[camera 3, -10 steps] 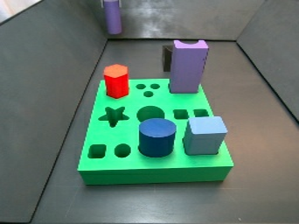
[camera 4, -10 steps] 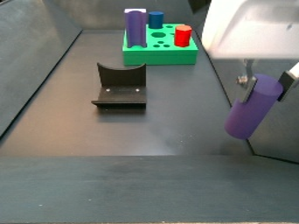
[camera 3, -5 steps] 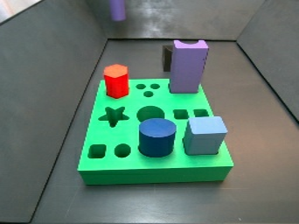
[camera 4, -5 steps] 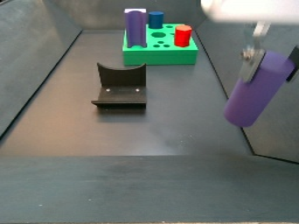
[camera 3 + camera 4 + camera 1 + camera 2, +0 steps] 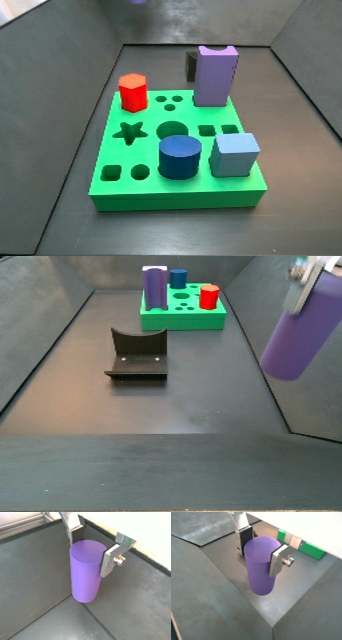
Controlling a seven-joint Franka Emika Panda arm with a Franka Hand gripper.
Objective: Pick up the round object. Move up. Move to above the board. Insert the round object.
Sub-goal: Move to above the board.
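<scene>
The round object, a slim purple cylinder, hangs between the gripper's silver fingers in both wrist views (image 5: 87,572) (image 5: 261,564). My gripper (image 5: 93,543) (image 5: 263,548) is shut on its upper part. In a side view the cylinder (image 5: 301,328) hangs tilted, high above the floor at the right, with the gripper (image 5: 317,271) at the frame's top edge. The green board (image 5: 187,318) stands far off at the back. In a side view the board (image 5: 147,150) fills the middle, and only a purple sliver shows at the top edge.
On the board stand a red hexagonal piece (image 5: 132,92), a tall lilac block (image 5: 215,75), a dark blue cylinder (image 5: 179,157) and a light blue cube (image 5: 235,155). A round hole (image 5: 173,130) lies open in its middle. The dark fixture (image 5: 138,354) stands on the floor. Grey walls surround it.
My gripper has risen with the purple cylinder held in it. In one side view the cylinder has left through the top edge; in the other it sits higher.
</scene>
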